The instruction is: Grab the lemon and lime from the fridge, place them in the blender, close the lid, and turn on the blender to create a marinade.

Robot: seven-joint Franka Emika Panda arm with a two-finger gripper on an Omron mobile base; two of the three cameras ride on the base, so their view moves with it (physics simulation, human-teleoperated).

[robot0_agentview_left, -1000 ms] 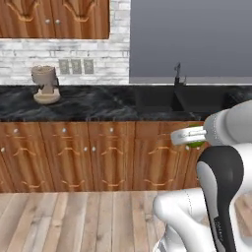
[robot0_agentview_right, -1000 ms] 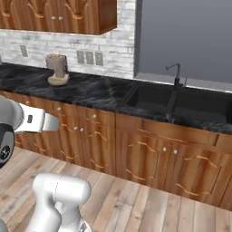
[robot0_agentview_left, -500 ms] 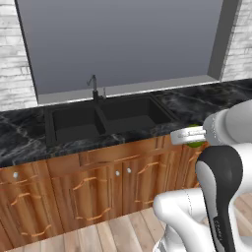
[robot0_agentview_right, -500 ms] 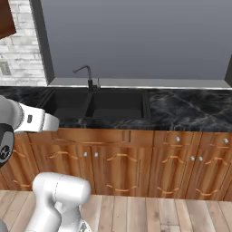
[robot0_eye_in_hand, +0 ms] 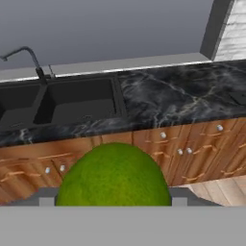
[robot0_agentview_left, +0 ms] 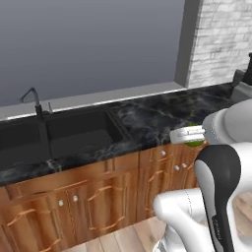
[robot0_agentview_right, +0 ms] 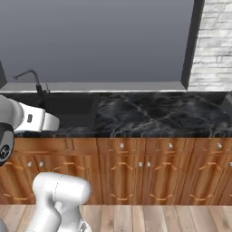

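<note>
Pincer [robot0_eye_in_hand: 114, 202] around lime [robot0_eye_in_hand: 114, 175], out in front of counter.

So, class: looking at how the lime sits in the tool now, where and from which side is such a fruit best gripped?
Across its widest middle, one finger on each side, as the tool now holds the lime: it is round and smooth, so pads set off-centre would likely slip.

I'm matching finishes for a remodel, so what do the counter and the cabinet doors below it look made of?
The counter looks like polished black marble or a look-alike: dark with pale veins and a faint sheen. The cabinet doors look like varnished reddish-brown wood, with visible grain, carved raised panels and small silvery knobs.
</note>
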